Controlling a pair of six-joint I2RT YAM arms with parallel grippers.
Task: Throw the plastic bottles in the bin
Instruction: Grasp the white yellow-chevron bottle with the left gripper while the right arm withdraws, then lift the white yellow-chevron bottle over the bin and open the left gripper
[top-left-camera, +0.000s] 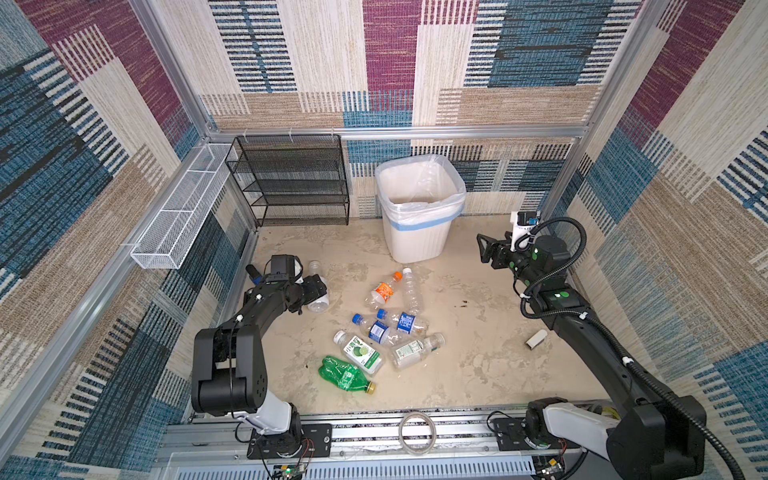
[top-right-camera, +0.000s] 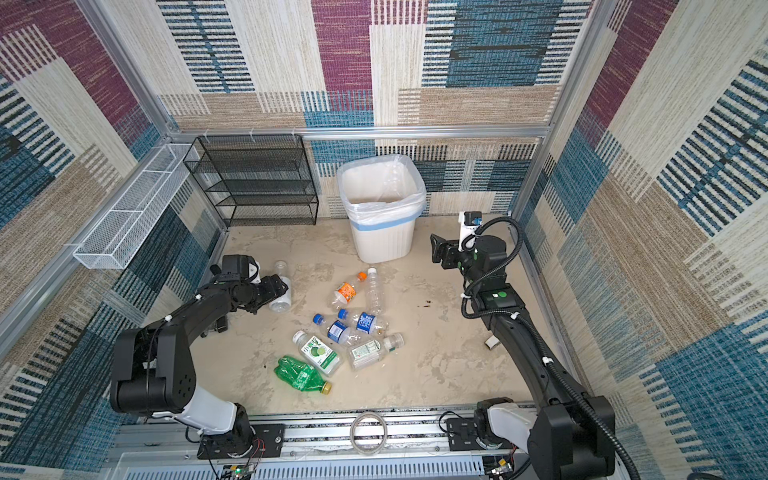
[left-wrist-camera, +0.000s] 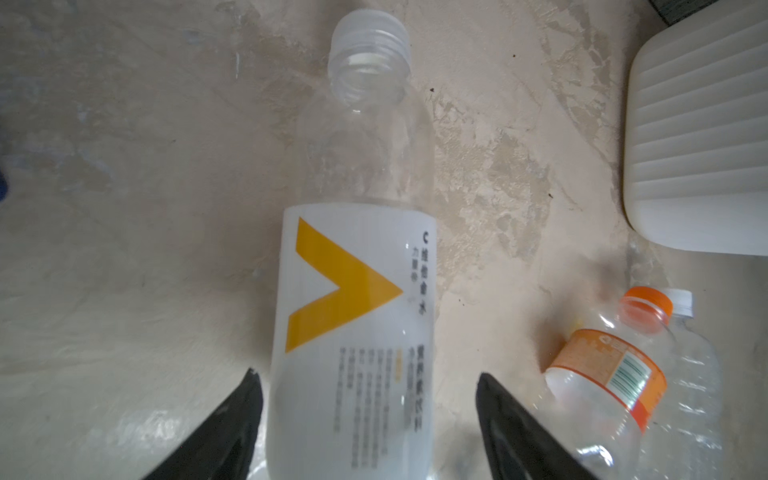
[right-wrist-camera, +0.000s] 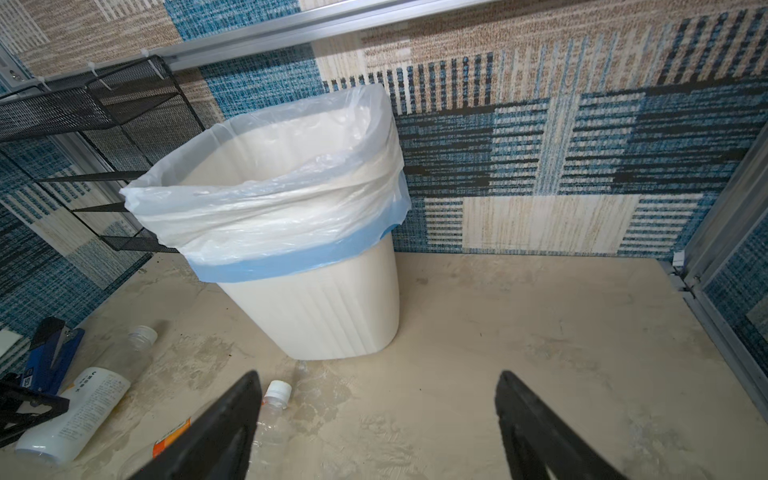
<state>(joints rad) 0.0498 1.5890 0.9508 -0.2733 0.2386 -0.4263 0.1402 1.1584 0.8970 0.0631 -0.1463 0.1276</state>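
Observation:
A clear bottle with a white label and a yellow V (left-wrist-camera: 353, 311) lies on the floor at the left (top-left-camera: 319, 305). My left gripper (left-wrist-camera: 365, 376) is open and straddles its lower body. One finger (left-wrist-camera: 249, 399) rests against its side; the other stands apart from it. Several more plastic bottles lie mid-floor: an orange-capped one (top-left-camera: 384, 291), a clear white-capped one (top-left-camera: 411, 293), two blue-capped ones (top-left-camera: 376, 330), two labelled ones (top-left-camera: 359, 353) and a crushed green one (top-left-camera: 345, 374). The white ribbed bin (top-left-camera: 419, 232) stands at the back. Right of it my right gripper (top-left-camera: 482, 249) hangs open and empty, facing the bin (right-wrist-camera: 324, 307).
A black mesh rack (top-left-camera: 291, 183) stands against the back wall left of the bin. A white wire basket (top-left-camera: 178, 220) hangs on the left wall. A blue-and-black tool (right-wrist-camera: 50, 353) lies by the left arm. A small white box (top-left-camera: 536, 338) lies at the right, and a tape ring (top-left-camera: 417, 432) on the front rail.

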